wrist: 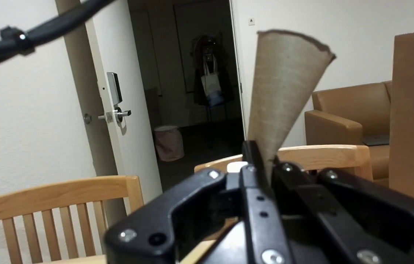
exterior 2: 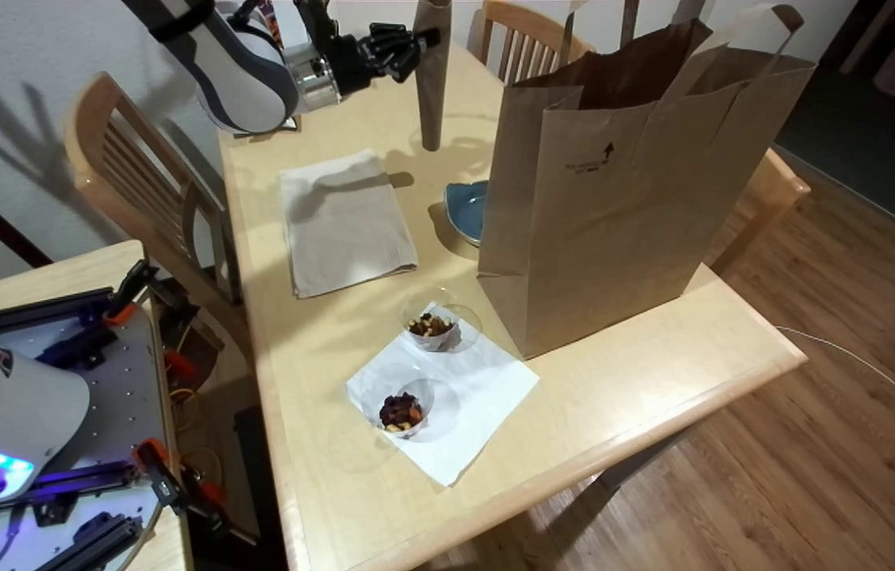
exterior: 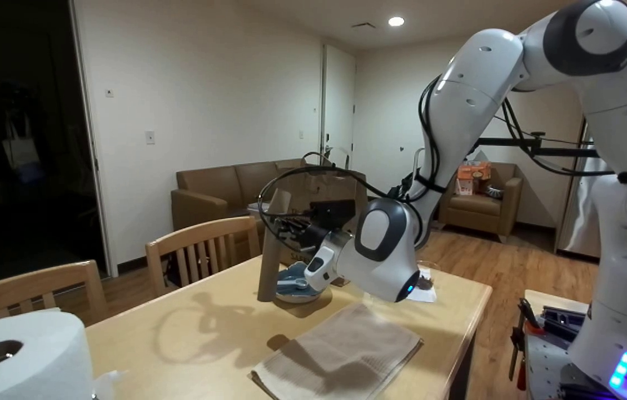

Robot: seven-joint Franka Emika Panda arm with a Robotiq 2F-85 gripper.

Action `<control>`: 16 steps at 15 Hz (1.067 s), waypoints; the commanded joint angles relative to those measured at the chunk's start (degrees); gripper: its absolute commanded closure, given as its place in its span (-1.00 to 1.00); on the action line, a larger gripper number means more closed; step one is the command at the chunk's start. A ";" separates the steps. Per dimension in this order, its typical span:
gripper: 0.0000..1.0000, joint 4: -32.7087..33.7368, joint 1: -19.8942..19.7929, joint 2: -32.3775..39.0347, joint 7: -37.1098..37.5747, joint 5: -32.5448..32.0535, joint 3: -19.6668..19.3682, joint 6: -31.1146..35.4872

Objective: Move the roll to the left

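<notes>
The roll is a long brown cardboard tube, standing nearly upright over the table in both exterior views [exterior: 270,261] [exterior 2: 432,95]. In the wrist view its open upper end [wrist: 284,84] rises above the fingers and leans a little to the right. My gripper [wrist: 264,157] is shut on the tube, one finger on each side of it. The gripper also shows in both exterior views [exterior: 283,225] [exterior 2: 420,46], at the tube's upper half. The tube's lower end is well above the tabletop.
A blue bowl [exterior 2: 465,210] and a tall paper bag [exterior 2: 614,214] stand near the tube. A folded beige cloth [exterior: 341,350] lies on the table. Two clear cups [exterior 2: 430,325] of snacks stand on white paper [exterior 2: 487,388]. A white paper towel roll [exterior: 41,355] is in the foreground.
</notes>
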 commanded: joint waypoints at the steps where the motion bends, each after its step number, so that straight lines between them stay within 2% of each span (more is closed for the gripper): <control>1: 0.97 0.70 0.75 2.35 -3.01 -1.17 0.04 0.52; 6: 0.97 0.79 2.06 6.26 -5.95 -1.19 -0.28 1.59; 10: 0.96 0.78 2.66 6.57 -8.29 -1.53 -0.94 0.85; 11: 0.64 0.86 2.67 6.61 -8.41 -1.27 -0.91 0.63; 12: 0.43 0.90 2.63 6.68 -8.46 -1.28 -0.88 0.84; 16: -0.06 0.85 2.65 6.67 -7.95 -0.86 -0.58 0.64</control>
